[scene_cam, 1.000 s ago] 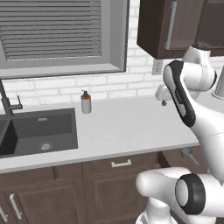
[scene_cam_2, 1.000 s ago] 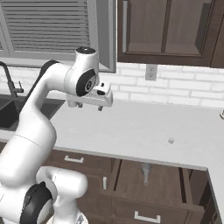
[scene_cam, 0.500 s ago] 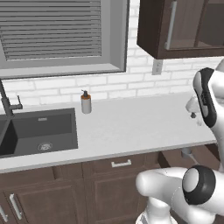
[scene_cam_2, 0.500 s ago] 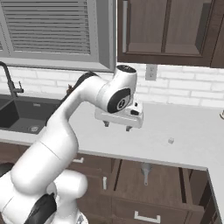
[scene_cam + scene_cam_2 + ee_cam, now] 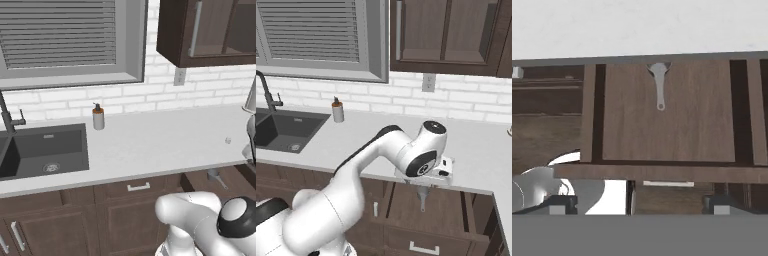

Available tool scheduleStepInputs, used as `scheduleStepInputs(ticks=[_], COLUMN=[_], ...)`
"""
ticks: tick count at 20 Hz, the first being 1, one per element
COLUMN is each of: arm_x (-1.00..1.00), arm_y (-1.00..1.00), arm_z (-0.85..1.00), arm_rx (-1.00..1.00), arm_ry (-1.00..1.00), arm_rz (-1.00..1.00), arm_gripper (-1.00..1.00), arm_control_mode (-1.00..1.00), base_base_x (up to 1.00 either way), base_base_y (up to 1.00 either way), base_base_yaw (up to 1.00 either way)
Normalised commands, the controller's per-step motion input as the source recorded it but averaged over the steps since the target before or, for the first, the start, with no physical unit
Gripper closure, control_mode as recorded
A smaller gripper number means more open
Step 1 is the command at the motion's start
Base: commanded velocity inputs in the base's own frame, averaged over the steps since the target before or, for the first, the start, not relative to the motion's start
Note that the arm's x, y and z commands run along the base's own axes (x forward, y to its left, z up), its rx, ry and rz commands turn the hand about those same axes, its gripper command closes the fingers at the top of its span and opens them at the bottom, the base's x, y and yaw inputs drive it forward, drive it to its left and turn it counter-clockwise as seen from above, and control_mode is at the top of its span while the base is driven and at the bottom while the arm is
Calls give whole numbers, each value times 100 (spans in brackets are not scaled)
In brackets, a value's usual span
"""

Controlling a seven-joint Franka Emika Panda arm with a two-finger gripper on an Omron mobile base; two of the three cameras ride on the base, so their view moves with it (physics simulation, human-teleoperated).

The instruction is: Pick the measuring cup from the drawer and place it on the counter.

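Observation:
The drawer [image 5: 687,125] stands pulled open below the counter [image 5: 637,25], its plain brown inside showing. The measuring cup [image 5: 659,82] lies at the drawer's back; its thin handle points toward the drawer front and its grey bowl is partly tucked under the counter edge. My gripper [image 5: 638,204] hangs above the drawer's front, open, both dark fingertips [image 5: 559,204] wide apart with nothing between them. In the right base view the hand [image 5: 431,170] hovers over the drawer [image 5: 406,207], with the cup's handle [image 5: 422,200] just below it. The left base view shows the cup [image 5: 215,176] in the drawer.
A brown-and-white soap bottle [image 5: 98,116] stands by the dark sink [image 5: 45,150] with its faucet [image 5: 7,117]. A tiny grey speck [image 5: 228,140] lies on the counter [image 5: 150,145] at the right. Upper cabinets [image 5: 446,30] hang above.
The arm has swung right and down, from above the counter to over the open drawer. In the left base view it has slid to the right edge.

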Motion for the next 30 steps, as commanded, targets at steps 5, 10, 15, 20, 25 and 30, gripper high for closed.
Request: scheduleStepInputs(ticks=[5,10,15,20,25,30], arm_x=[-14,2,1,2,17,13], arm_y=[-90,-31,-9,1,1,3], arm_z=[-67,-49,-60,-50,-20,-18], arm_rx=[-5,0,-2,-3,0,0], arm_ry=[0,0,0,0,0,0], arm_rz=[-2,0,0,0,0,0], arm_gripper=[-100,-100,-100,-100,-100,-100], arm_control_mode=[-100,-100,-100,-100,-100,-100], base_base_x=[0,0,0,0,0,0], base_base_y=[0,0,0,0,0,0], base_base_yaw=[0,0,0,0,0,0])
